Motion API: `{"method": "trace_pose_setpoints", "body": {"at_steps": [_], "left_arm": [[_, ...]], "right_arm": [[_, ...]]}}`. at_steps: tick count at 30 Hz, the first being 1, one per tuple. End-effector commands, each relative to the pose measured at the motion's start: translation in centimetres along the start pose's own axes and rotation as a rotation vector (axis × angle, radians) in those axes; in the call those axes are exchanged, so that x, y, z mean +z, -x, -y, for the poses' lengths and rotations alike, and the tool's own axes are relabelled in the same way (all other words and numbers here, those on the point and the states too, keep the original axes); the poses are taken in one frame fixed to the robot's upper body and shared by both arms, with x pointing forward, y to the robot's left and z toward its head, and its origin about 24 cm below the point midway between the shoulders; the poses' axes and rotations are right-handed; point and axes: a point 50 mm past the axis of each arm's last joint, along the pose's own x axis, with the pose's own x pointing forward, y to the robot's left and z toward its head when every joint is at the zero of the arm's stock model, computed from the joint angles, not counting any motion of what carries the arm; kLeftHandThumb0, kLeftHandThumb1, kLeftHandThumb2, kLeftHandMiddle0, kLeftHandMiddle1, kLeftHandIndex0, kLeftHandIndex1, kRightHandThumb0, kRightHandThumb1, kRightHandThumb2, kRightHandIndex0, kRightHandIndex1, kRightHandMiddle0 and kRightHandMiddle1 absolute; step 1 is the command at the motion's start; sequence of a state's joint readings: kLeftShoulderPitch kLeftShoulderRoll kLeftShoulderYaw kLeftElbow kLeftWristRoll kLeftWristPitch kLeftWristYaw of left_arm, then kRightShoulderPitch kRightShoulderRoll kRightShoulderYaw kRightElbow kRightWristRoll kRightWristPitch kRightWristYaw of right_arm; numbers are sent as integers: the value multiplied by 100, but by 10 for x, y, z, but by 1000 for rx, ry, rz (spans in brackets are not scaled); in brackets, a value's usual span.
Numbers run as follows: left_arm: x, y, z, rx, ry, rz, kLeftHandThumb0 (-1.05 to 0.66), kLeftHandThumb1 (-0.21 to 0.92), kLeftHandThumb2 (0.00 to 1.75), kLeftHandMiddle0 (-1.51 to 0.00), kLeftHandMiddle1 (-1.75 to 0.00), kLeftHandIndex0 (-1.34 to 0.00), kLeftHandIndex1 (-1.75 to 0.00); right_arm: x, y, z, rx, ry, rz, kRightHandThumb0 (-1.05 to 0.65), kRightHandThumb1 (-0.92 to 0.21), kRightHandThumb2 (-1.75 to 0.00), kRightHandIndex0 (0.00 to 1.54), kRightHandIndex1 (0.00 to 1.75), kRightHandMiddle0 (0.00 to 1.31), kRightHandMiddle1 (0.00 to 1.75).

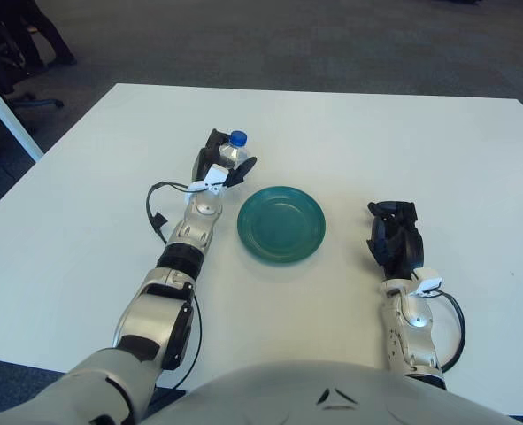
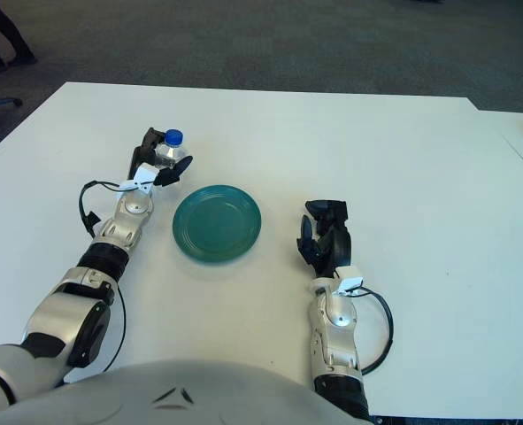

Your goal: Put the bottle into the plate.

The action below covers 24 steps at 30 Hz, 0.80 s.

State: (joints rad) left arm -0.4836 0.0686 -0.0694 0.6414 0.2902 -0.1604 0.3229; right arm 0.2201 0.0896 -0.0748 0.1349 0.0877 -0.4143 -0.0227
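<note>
A small clear bottle with a blue cap stands upright on the white table, just left of and behind the teal plate. My left hand has its dark fingers curled around the bottle's body, with the cap showing above them. The bottle also shows in the right eye view, beside the plate. The plate is empty. My right hand shows to the right of the plate, its fingers relaxed and holding nothing.
The white table runs wide around the plate. A second white table edge and office chair legs stand on the dark carpet at the far left. A black cable loops beside my left forearm.
</note>
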Motion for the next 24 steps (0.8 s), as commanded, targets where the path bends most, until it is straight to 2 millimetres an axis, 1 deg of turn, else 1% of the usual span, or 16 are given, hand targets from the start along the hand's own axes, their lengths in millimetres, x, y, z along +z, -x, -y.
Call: {"method": "trace_pose_setpoints", "body": {"at_steps": [1,5,13,24], "left_arm": [[6,1,-1,15,-13,26,-8,35,117,-120,-175,-93,-175],[6,2,-1,15,-10,27,-8,34,120,-123,-175,-93,-175],[7,5,-2,13,32,29,-6,34,120,-125,-175,-96,-175],[5,9,-2,26,92,60,-5,36,120,-122,-175,-98,-175]], "right_arm": [[-18,11,4,-16,2,-110,-35,-92,-52,52,94,19,175],[-18,10,4,-15,2,-111,-35,-92,-52,52,94,19,175],[-17,10,4,-15,3,-110,-35,-92,-52,52,94,19,175],[-18,9,5,-21,7,-116,-35,-92,-52,52,94,19,175]]}}
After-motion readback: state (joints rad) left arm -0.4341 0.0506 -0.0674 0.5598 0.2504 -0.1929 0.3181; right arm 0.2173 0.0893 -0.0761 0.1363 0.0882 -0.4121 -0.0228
